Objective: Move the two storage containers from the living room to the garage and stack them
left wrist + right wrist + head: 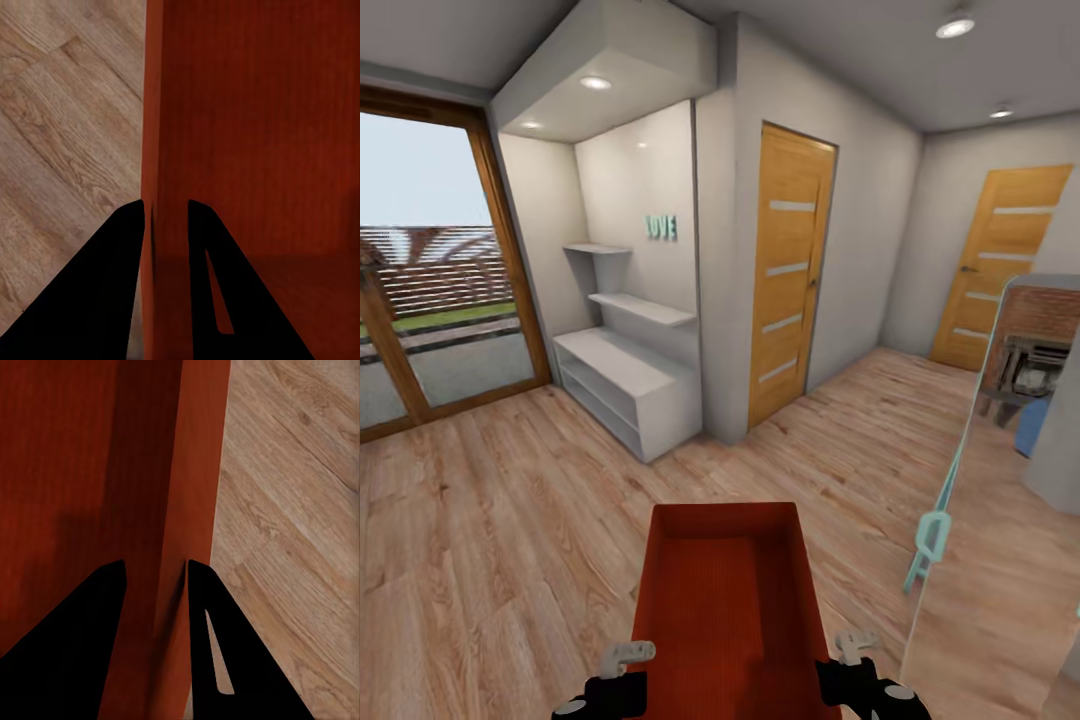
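An orange-red storage container point(728, 600) hangs low in front of me in the head view, open top up, above the light wood plank floor. My left gripper point(622, 672) holds its left wall and my right gripper point(852, 662) holds its right wall. In the left wrist view the two black fingers point(112, 285) pinch the thin red wall point(154, 150). Over in the right wrist view the fingers point(97, 637) clamp the opposite wall point(191, 472) the same way. The container's near end is cut off by the picture's lower edge.
A white shelf unit point(628, 385) stands in an alcove ahead left, beside a large glass door point(430, 280). Ahead is a light wooden door point(790, 270), with another wooden door point(1000, 265) at far right. A mirror panel point(1000, 480) with a teal handle stands close on the right.
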